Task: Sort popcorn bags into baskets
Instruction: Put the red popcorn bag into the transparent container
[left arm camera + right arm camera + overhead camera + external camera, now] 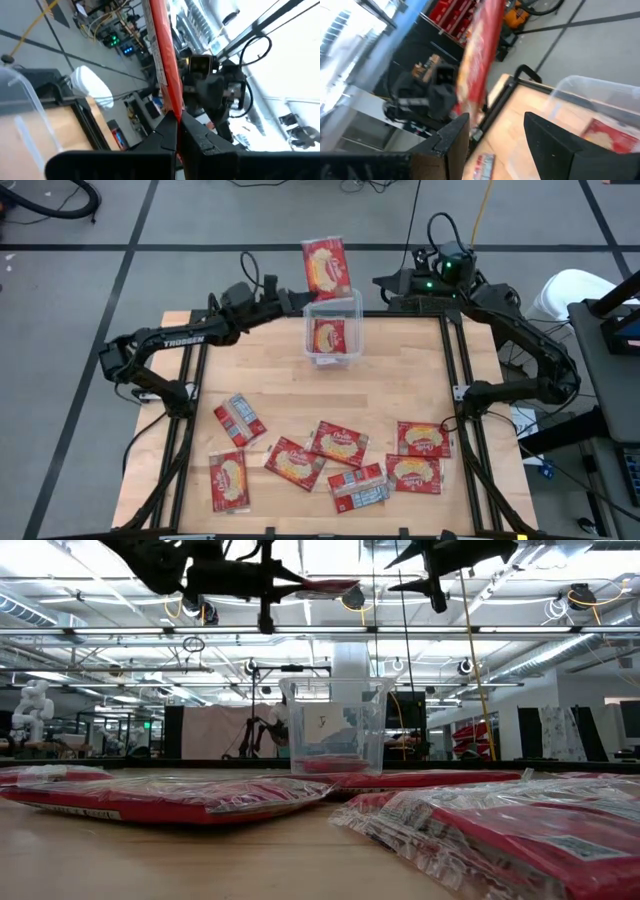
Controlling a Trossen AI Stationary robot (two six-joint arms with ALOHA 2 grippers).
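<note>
My left gripper [293, 300] is shut on a red popcorn bag [326, 265], which hangs in the air over the far rim of the clear tub [352, 308]. The low view shows this bag [315, 585] edge-on, high above the table. One popcorn bag [328, 335] lies flat inside the tub. My right gripper [385, 282] stands open in the air just right of the tub's far end and touches nothing. Its wrist view shows its fingers [455, 132] apart, with the held bag [480, 55] beyond them. My left gripper pinches the bag's near end [172, 107] between its two fingers. The fingers [200, 135] lie about level and come from the table's left. The bag is lifted clear and sticks out past the fingertips toward the far edge, roughly flat.
Several popcorn bags lie loose on the near half of the table, among them a grey-backed one [240, 420], a red one [228, 480] and a cluster near the right [413, 473]. In the low view the nearest bags [520, 830] fill the foreground. Bare wood [400, 370] lies around the tub.
</note>
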